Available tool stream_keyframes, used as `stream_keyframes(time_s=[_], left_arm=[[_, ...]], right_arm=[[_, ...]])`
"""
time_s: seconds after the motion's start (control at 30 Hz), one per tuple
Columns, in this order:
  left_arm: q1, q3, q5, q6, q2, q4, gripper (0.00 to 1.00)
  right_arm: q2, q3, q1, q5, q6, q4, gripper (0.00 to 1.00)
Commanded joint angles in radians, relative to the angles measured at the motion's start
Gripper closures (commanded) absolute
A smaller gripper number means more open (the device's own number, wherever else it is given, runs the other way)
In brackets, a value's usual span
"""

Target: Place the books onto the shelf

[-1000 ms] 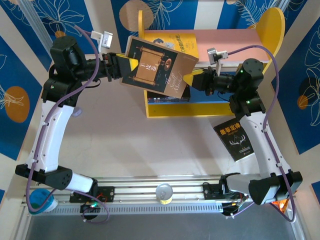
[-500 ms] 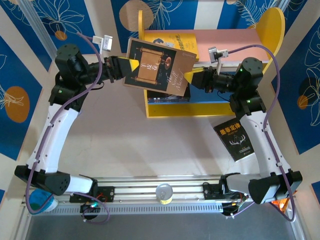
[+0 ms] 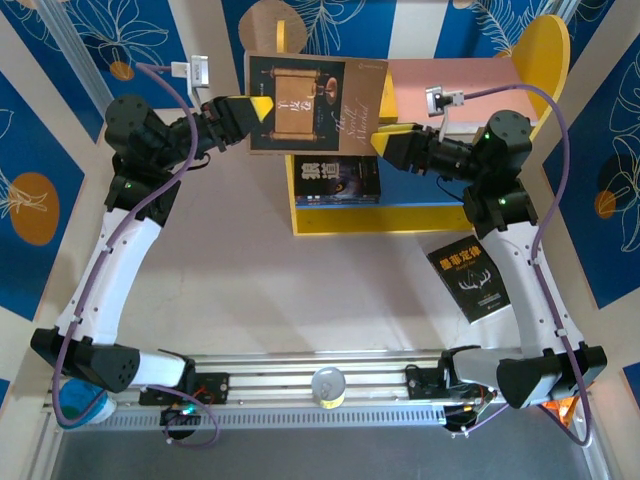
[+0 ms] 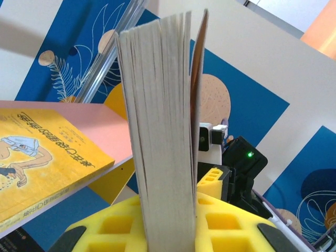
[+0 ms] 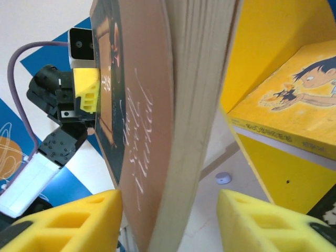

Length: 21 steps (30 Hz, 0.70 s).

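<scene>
Top external: the left claw (image 3: 255, 108) clamps the scroll-cover book (image 3: 315, 105) by its left edge.
The right claw (image 3: 388, 143) stands spread around the book's right edge, held over the shelf (image 3: 462, 82); a black book (image 3: 477, 282) lies on the counter (image 3: 300, 290).

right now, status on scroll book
Left gripper shut on scroll book. Right gripper open around its edge. Book aloft at shelf; yellow book lies on pink board.
</scene>
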Motion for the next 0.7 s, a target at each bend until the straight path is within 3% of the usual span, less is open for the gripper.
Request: stream_keyframes(time_s=[0.0, 0.33, 0.57, 0.67], left_arm=[[-0.008, 0.048, -0.025, -0.036, -0.006, 0.129, 1.0], [-0.026, 0.038, -0.031, -0.084, 0.014, 0.216, 1.0], [-0.062, 0.063, -0.034, -0.081, 0.047, 0.216, 1.0], [-0.074, 0.057, -0.048, -0.069, 0.05, 0.212, 1.0]], right_arm=[[-0.002, 0.059, -0.015, 0.024, 0.027, -0.023, 0.44], [0.035, 0.094, -0.02, 0.006, 0.08, 0.013, 0.37], [0.065, 0.134, -0.019, -0.01, 0.109, 0.032, 0.38], [0.072, 0.14, -0.019, -0.011, 0.119, 0.041, 0.42]])
